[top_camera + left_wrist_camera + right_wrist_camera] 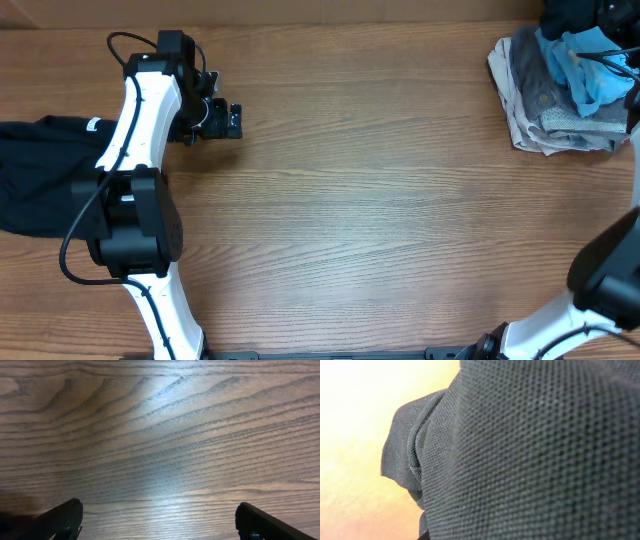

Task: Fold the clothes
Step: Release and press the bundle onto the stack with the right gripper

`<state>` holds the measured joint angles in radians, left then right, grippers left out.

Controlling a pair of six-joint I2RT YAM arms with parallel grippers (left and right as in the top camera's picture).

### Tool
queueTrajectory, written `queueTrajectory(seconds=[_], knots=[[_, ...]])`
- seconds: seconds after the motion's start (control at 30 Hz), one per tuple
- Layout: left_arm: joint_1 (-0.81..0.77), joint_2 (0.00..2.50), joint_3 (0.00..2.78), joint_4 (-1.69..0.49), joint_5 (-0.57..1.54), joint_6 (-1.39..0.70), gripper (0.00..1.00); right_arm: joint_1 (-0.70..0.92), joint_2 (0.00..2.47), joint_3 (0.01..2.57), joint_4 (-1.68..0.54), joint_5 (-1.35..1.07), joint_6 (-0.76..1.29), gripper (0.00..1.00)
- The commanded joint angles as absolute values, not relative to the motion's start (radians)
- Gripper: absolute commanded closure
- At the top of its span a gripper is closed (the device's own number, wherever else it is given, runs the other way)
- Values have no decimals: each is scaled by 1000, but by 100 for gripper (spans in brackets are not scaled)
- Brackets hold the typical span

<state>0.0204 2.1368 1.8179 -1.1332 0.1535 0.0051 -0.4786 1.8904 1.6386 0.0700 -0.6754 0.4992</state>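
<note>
Left claw is spread wide over bare wood, its two dark fingers standing far apart at the lower corners of its own view with nothing between them. The right claw is pinching: its own view is filled by dark mesh fabric pressed close to the lens, a stitched hem curving down the left side, and no finger shows

Largest thing is the wooden table, brown grain running side to side. Next comes the left arm, white with black joints, reaching up from the near edge along the table's left side and bending toward the middle. Part of the right arm shows at the lower right corner

A black T-shirt lies bunched at the far left edge, partly under the left arm and well apart from the spread claw. At the far right corner sits a heap of grey, beige and pale-blue garments, a dark cable trailing across it

Smallest, a white neck tag shows on the black shirt's upper edge, just beside the left arm
</note>
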Motion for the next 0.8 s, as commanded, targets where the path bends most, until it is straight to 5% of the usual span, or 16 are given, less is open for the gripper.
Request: queueTrajectory(seconds=[0.0, 0.47, 0.67, 0.77], knots=[[10, 2140, 1808, -1148, 170, -4, 0, -509, 1994, 1670, 194, -701, 603, 96], [-35, 2140, 1808, -1127, 184, -60, 0, -616, 2237, 1670, 161, -708, 575, 96], [-69, 2140, 1808, -1098, 184, -60, 0, -643, 2248, 1671, 111, -721, 546, 43], [-78, 2140, 1808, -1094, 184, -60, 0, -663, 2228, 1671, 108, -771, 551, 33]])
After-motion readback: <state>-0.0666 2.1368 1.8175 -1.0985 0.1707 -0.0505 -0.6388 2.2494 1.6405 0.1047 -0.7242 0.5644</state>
